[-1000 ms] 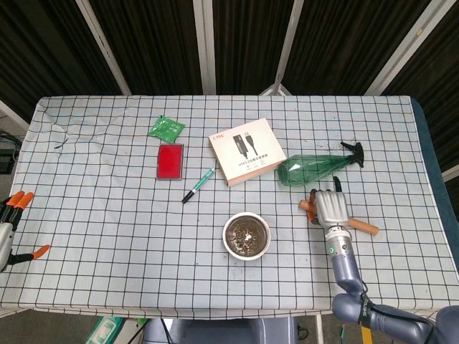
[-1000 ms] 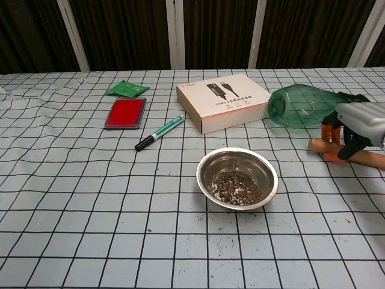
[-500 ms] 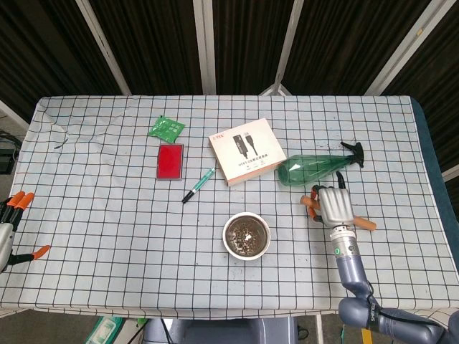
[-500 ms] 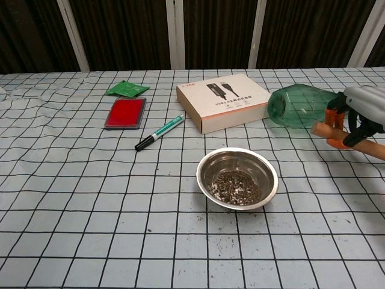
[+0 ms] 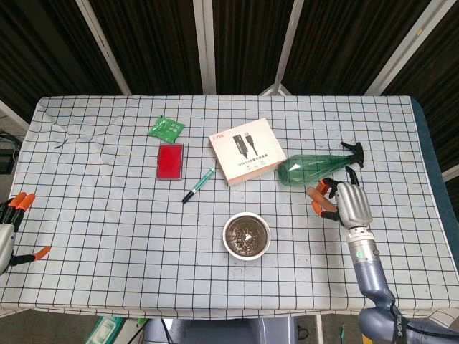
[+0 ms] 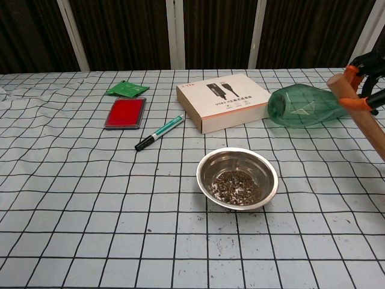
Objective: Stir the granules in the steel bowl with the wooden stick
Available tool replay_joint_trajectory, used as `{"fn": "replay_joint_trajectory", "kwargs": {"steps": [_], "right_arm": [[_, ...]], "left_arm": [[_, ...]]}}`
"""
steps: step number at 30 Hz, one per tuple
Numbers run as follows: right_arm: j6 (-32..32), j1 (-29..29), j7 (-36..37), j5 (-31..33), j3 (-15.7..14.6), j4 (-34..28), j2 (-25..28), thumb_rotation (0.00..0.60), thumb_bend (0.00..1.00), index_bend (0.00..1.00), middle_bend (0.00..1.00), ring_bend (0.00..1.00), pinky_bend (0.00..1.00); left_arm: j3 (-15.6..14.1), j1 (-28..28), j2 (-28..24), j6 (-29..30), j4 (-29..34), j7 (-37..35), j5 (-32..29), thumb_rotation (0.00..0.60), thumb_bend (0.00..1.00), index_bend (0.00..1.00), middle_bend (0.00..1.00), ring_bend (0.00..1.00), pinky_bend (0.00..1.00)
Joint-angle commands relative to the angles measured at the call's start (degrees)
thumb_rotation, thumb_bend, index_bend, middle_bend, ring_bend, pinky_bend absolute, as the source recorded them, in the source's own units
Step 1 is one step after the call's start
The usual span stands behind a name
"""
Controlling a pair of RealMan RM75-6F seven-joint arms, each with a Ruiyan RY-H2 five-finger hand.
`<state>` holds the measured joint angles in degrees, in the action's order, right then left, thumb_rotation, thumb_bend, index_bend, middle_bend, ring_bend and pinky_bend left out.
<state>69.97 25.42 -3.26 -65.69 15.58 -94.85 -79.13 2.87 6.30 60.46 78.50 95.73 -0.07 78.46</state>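
Head view shows the right hand (image 5: pixel 350 204) near the right edge of the desk (image 5: pixel 100 208), its fingers (image 5: pixel 327 203) wrapped round the wooden stick (image 5: pixel 313 192); chest view shows the stick (image 6: pixel 360 116) off the cloth, slanting down toward the right edge of the frame, one end up beside the green bottle (image 6: pixel 307 106); the steel bowl (image 5: pixel 246 236) stands near the middle of the front edge, the granules (image 6: pixel 237 185) a dark layer on its bottom, apart from the hand; the left hand (image 5: pixel 8 228) hangs off the left edge, holding nothing, fingers apart.

By the look of it the stick is light and stiff, plain smooth wood, so it should not bend but could turn or slip in hard fingers; the hold seems to sit around the middle or upper part, though how much length is free below I cannot tell, since the frame cuts it off; a hold nearer one end would leave more to reach the bowl.

The bowl looks thin and light, on a cloth, with nothing steadying it; it may well slide or tip if the stick pushes its wall, so gentle circles through the granules seem wise; they look loose and fine, likely to scatter over the rim; a few specks lie on the cloth already.
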Motion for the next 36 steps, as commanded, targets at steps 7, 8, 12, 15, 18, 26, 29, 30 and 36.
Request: {"fn": "replay_joint_trajectory", "kwargs": {"steps": [7,8,12,15,18,26,29,30,36], "right_arm": [[2.52,-4.44,24.64,-9.06,2.27,-3.50,5.51,0.600,0.52,0.75,0.63,0.54,0.00],[3.01,-4.62,26.08,-9.66,2.32,-3.47,5.39,0.600,0.52,0.75,0.63,0.54,0.00],[4.69,-5.04,30.50,-11.29,2.77,-4.94,4.99,0.600,0.52,0.75,0.63,0.54,0.00],[5.75,-5.01,31.32,-12.41,2.82,-6.19,4.42,0.600,0.52,0.75,0.63,0.54,0.00],[5.85,-4.68,30.14,-12.76,2.49,-6.57,3.87,0.600,0.52,0.75,0.63,0.54,0.00],[5.68,-4.52,29.36,-10.75,2.37,-4.01,2.24,0.600,0.52,0.77,0.64,0.55,0.00],[5.99,-4.65,29.76,-10.96,2.32,-3.88,2.18,0.600,0.52,0.77,0.64,0.55,0.00],[6.15,-4.68,29.91,-11.17,2.32,-4.09,2.23,0.600,0.52,0.77,0.64,0.55,0.00],[7.54,-4.91,30.66,-13.54,2.14,-7.32,2.88,0.600,0.52,0.77,0.64,0.55,0.00]], "left_arm": [[-0.02,-0.16,0.41,0.59,0.04,0.80,0.18,0.600,0.02,0.00,0.00,0.00,0.00],[0.01,-0.17,0.47,0.64,0.05,0.89,0.13,0.600,0.02,0.00,0.00,0.00,0.00],[0.06,-0.18,0.65,0.67,0.03,1.19,-0.03,0.600,0.02,0.00,0.00,0.00,0.00],[0.05,-0.23,0.70,0.74,0.05,1.22,-0.04,0.600,0.02,0.00,0.00,0.00,0.00],[0.06,-0.28,0.65,0.80,0.02,1.14,-0.03,0.600,0.02,0.00,0.00,0.00,0.00],[0.00,-0.29,0.53,0.83,-0.17,0.57,0.34,0.600,0.02,0.00,0.00,0.00,0.00],[-0.04,-0.24,0.56,0.73,-0.23,0.62,0.38,0.600,0.02,0.00,0.00,0.00,0.00],[-0.03,-0.23,0.57,0.71,-0.21,0.63,0.37,0.600,0.02,0.00,0.00,0.00,0.00],[-0.02,-0.25,0.59,0.71,-0.11,0.83,0.26,0.600,0.02,0.00,0.00,0.00,0.00]]}}
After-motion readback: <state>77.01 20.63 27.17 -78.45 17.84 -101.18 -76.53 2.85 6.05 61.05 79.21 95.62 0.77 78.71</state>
